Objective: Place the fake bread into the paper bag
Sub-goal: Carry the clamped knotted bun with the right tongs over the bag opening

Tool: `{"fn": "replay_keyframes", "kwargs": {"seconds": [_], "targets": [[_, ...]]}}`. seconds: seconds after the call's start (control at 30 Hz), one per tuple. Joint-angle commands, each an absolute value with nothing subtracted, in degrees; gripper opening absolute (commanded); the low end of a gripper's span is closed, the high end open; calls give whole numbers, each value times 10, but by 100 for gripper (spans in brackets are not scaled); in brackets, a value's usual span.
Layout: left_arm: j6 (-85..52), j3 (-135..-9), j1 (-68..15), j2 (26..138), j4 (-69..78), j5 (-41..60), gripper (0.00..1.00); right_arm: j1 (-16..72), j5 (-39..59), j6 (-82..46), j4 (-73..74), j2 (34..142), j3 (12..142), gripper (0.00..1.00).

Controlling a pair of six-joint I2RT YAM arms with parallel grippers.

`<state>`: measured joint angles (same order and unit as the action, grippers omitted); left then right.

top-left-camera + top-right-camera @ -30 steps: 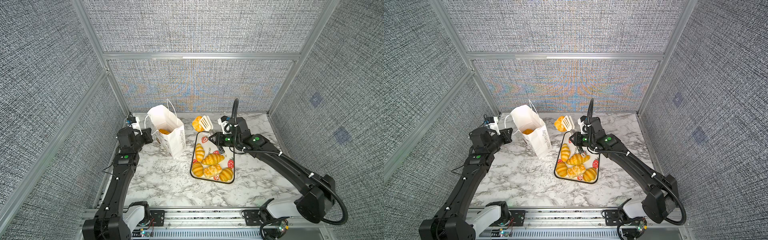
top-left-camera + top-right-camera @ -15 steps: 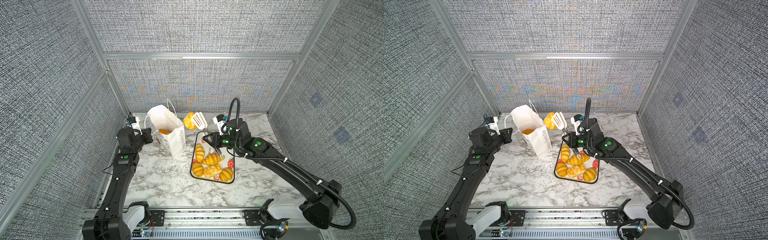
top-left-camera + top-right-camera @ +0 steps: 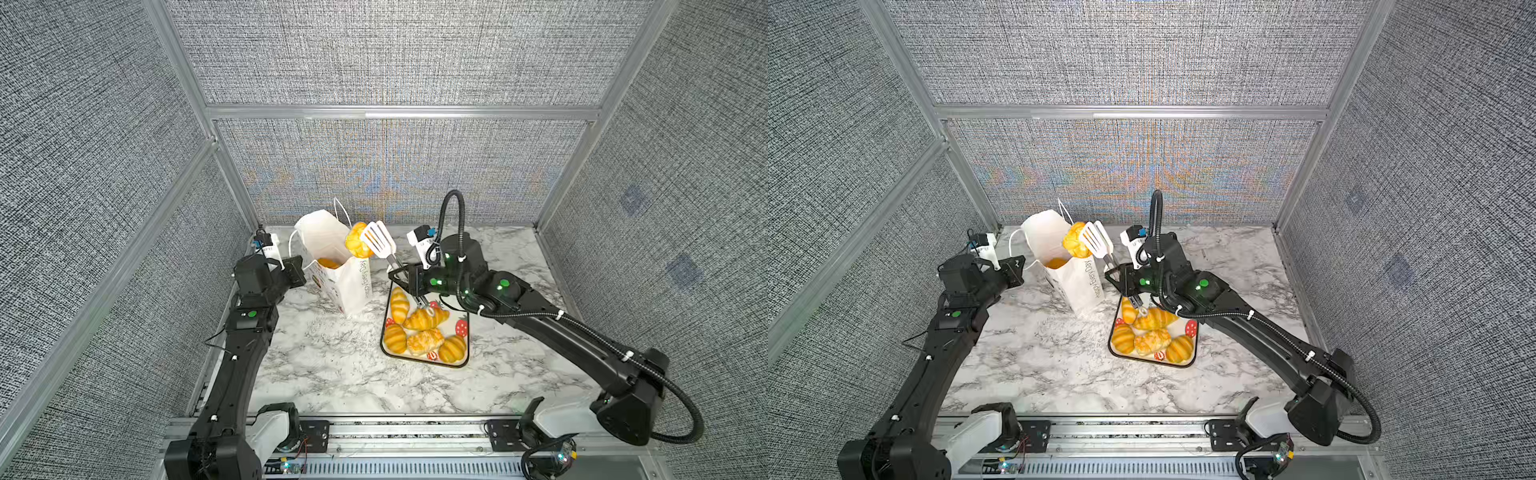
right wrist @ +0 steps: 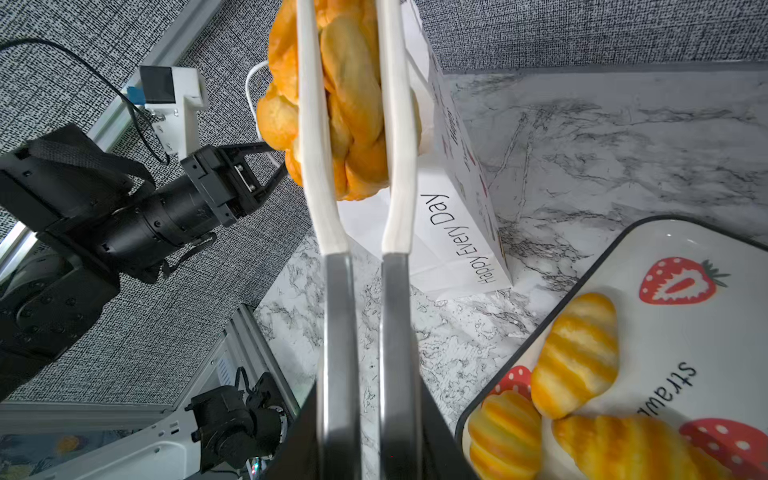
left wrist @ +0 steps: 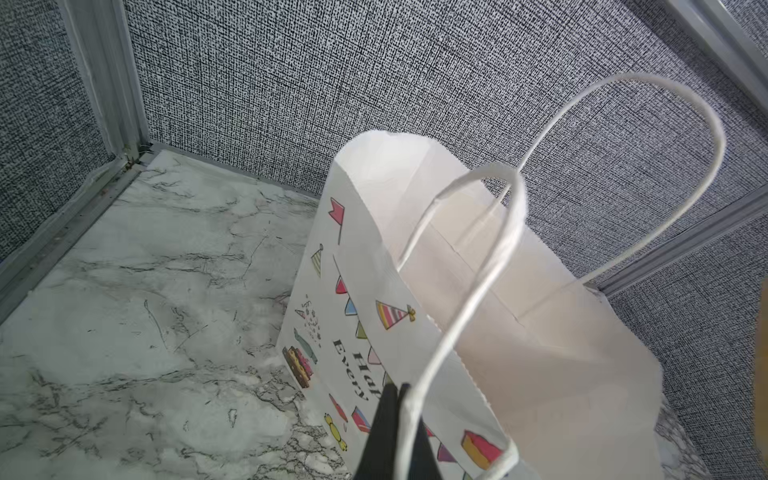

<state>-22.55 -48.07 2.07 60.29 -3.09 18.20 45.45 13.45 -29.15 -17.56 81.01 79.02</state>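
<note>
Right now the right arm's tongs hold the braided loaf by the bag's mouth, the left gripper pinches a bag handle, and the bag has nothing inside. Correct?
Not quite. Both top views show orange bread inside the paper bag. The rest stands: tongs in the right gripper hold the braided loaf by its mouth; the left gripper pinches a cord handle.

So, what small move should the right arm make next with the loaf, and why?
Probably carry it slightly further over the mouth of the paper bag before releasing. The right gripper holds the tongs, which clamp the braided loaf at its rim, not clearly above the opening; the left gripper holds a handle.
</note>
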Motion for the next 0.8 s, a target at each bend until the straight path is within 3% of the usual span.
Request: {"fn": "replay_keyframes", "kwargs": {"seconds": [0.0,0.77], "targets": [[-225,-478,21,603,-23,190,0,462,132,-278,-150,821,812,28],[-225,-477,22,604,-24,190,0,471,149,-289,-156,943,905,29]]}}
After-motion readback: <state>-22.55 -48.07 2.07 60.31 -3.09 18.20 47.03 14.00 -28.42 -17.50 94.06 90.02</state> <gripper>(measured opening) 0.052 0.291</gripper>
